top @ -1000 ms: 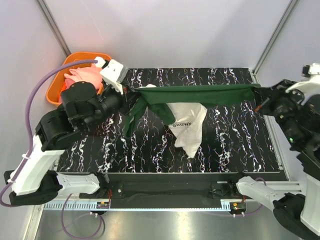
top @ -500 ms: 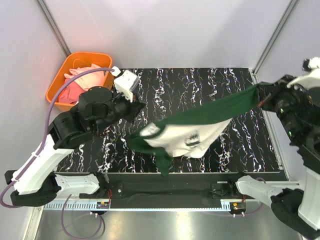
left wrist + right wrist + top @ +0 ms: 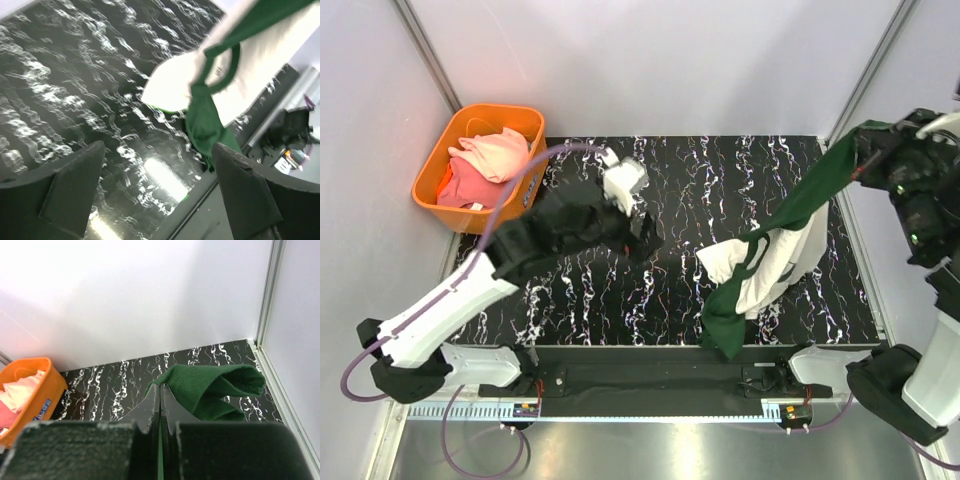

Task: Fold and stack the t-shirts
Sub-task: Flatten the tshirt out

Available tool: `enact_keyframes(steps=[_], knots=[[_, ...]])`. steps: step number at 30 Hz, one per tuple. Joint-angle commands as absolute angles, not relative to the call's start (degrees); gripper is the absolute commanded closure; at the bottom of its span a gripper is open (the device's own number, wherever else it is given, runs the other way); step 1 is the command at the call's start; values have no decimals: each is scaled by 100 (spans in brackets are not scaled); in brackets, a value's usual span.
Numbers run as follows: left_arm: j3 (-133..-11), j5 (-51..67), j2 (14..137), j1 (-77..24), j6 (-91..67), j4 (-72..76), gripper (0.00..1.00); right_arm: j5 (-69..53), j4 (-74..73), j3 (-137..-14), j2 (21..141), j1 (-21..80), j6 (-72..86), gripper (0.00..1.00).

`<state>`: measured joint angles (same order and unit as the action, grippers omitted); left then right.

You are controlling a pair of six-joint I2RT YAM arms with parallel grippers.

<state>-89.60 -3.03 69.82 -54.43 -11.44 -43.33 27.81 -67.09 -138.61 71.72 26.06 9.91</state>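
The cream t-shirt with dark green sleeves hangs by one green sleeve from my right gripper, which is shut on it high at the back right. Its lower part droops onto the black marbled table, and a green sleeve trails to the front edge. In the right wrist view the jaws pinch green cloth. My left gripper stands open over the table's middle, apart from the shirt. Its wrist view shows wide-apart fingers with bare table between them and the shirt beyond. Pink and coral t-shirts lie in the basket.
An orange basket stands on the table's back left corner. White walls with metal posts close in the back and both sides. A black rail with the arm bases runs along the near edge.
My left gripper has opened and let go of the shirt, then swung right toward the table's middle. The shirt has swung right and now hangs from the right gripper alone.
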Motion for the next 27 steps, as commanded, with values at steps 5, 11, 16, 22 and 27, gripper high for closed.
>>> enact_keyframes(steps=[5, 11, 16, 22, 27], knots=[[-6181, 1484, 7285, -5440, -2055, -1831, 32, 2769, -6442, -13589, 6812, 2566, 1055, 100], [-6053, 1784, 8602, -5449, -2224, -615, 27, 2672, -6609, -13325, 6513, 2566, 1178, 100], [-6556, 2021, 9920, -5484, -2416, -475, 26, 2672, -6855, -13219, 6407, 2566, 1265, 100], [-7022, 1977, 10774, -5695, -3085, -510, 27, 2707, -7049, -13175, 6311, 2566, 1301, 100], [-7558, 1916, 11495, -5933, -3252, -993, 43, 2777, -7058, -12956, 6188, 2566, 1283, 100]])
